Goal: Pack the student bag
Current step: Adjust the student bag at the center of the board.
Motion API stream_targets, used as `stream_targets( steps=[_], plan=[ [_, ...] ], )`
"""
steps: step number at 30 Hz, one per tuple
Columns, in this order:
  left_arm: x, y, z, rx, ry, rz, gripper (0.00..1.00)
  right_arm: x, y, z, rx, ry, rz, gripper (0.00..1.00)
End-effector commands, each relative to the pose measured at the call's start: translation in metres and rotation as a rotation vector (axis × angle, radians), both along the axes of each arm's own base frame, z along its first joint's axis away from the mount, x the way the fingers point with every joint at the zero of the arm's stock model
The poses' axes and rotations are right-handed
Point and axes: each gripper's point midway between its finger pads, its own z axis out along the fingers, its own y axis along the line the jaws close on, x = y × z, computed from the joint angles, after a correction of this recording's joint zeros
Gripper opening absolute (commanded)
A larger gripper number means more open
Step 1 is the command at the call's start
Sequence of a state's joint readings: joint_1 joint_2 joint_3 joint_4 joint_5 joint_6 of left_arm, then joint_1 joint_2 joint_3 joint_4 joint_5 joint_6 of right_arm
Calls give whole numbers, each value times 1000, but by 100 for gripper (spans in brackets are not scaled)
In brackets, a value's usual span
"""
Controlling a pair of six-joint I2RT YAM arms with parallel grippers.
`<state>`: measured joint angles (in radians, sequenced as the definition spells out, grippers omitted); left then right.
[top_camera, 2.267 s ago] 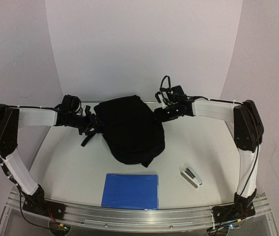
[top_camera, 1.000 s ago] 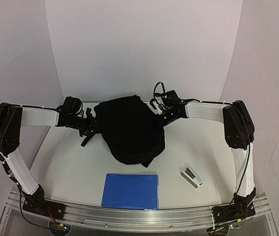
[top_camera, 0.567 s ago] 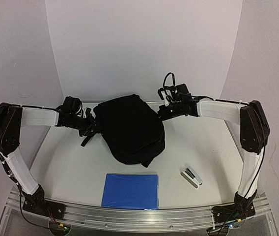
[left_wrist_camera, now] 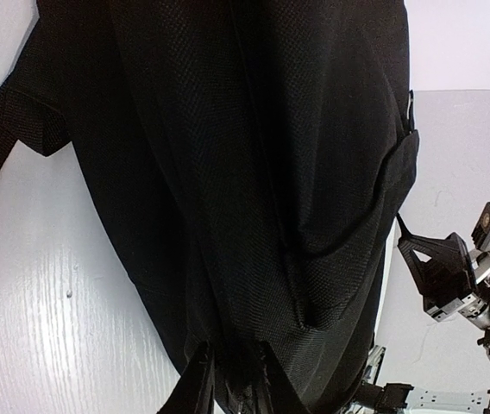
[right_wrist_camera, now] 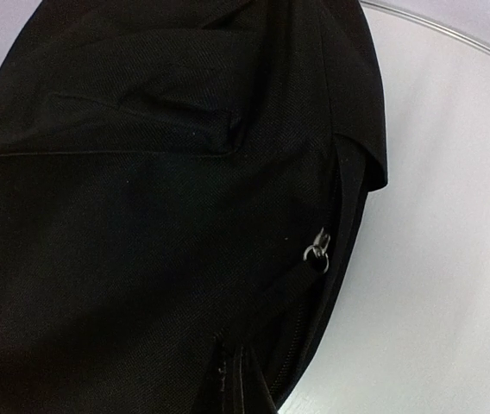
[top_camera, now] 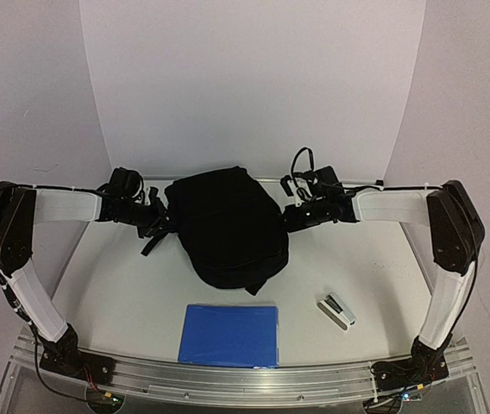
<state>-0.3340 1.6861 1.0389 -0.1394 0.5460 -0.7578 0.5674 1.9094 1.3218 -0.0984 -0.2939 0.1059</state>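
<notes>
From above, the student bag (top_camera: 228,228) lies as a rounded black mound at the far middle of the pale table (top_camera: 124,293), the left gripper (top_camera: 160,220) at its left edge and the right gripper (top_camera: 290,216) at its right; only here do a flat blue rectangle (top_camera: 229,335) and a small white-and-black stapler (top_camera: 336,310) show, near the front. The left wrist view alone shows coarse woven nylon, a webbing strap (left_wrist_camera: 3,147), and its dark fingers (left_wrist_camera: 200,390) drawn narrow, pinching a gathered fold of bag fabric. The right wrist view adds a seam and a small metal zip pull (right_wrist_camera: 317,252); its fingers sit pressed together on the end of the pull's fabric tab
</notes>
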Motion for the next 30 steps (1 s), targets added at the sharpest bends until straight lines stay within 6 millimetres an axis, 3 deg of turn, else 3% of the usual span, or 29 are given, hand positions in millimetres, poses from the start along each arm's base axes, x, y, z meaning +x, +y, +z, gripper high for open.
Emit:
stream_targets(
  steps=[1, 9, 21, 25, 30],
  plan=[
    [0, 2, 21, -4, -54, 4, 16, -9, 5, 38, 88, -63, 27, 0],
    [-2, 4, 23, 3, -58, 9, 16, -24, 2, 32, 110, -22, 35, 0],
    [0, 9, 25, 55, -81, 7, 21, -75, 5, 24, 205, 103, 120, 0],
    [4, 24, 33, 181, -115, 58, 32, -91, 7, 22, 225, 139, 145, 0],
    [0, 25, 68, 332, -219, 97, 53, -103, 11, 24, 255, 148, 168, 0]
  ],
)
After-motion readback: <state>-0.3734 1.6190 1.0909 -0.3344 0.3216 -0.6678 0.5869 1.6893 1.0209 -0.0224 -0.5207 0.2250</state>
